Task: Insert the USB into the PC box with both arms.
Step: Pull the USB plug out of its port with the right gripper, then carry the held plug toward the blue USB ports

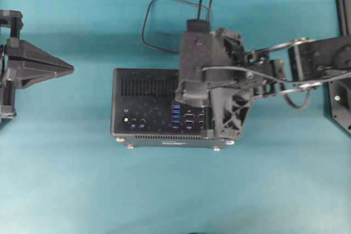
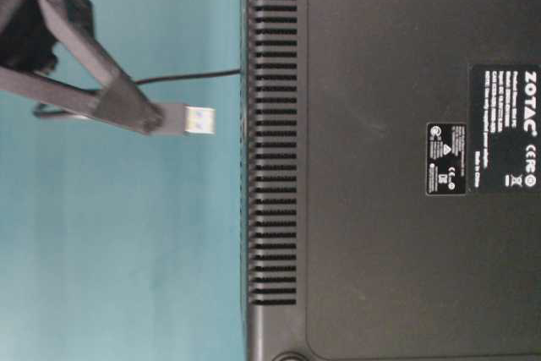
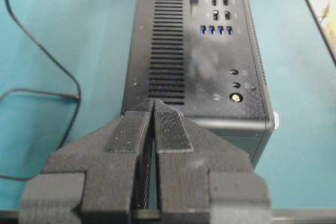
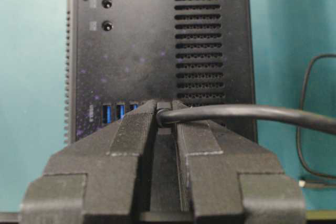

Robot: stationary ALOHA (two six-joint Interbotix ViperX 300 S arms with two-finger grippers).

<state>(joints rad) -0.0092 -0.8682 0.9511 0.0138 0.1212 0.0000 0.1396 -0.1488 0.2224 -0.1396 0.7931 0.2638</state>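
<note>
The USB (image 2: 188, 119) plug, pinched in the right gripper (image 2: 144, 116), hangs just off the PC box (image 2: 389, 158), its long axis aimed at the port face. The left gripper (image 1: 68, 68), pressed together, waits at frame left, well apart.

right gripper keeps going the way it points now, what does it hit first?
Probably the PC box. The right gripper is shut on the USB plug, whose metal tip leads toward the box's port face, near the blue USB ports. Whether it lines up with a port is unclear.
</note>
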